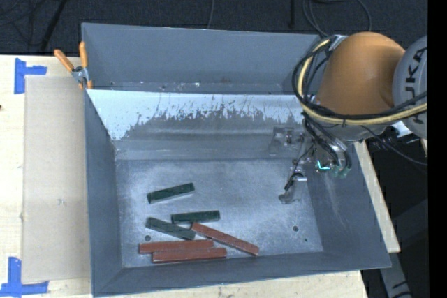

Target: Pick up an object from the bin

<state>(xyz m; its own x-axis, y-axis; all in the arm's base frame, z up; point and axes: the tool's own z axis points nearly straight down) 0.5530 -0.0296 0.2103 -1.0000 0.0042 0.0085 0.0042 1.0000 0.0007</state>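
Looking down into the grey metal bin (209,59), I read the two-finger gripper (289,189) low over bare, speckled floor in the right part of the bin, near the right wall and closer to the far wall than to the near rim. The rounded orange cover (360,73) on the wrist sits above it, over the far right corner, with looped cables (304,73) round its left side. I cannot tell whether the gripper is released or clenched.

The loose pieces all lie toward the near left corner, well apart from the gripper:

- First dark green flat bar (170,192): lies alone, slightly tilted, farthest from the near rim.
- Second dark green flat bar (195,217): lies just nearer the rim.
- Third dark green flat bar (170,228): meets the second bar's left end; whether it touches or overlaps, I cannot tell.
- Diagonal reddish-brown flat bar (225,239): runs from beside the second green bar down toward the near rim.
- Two long reddish-brown flat bars (176,246): lie side by side along the near rim, touching each other
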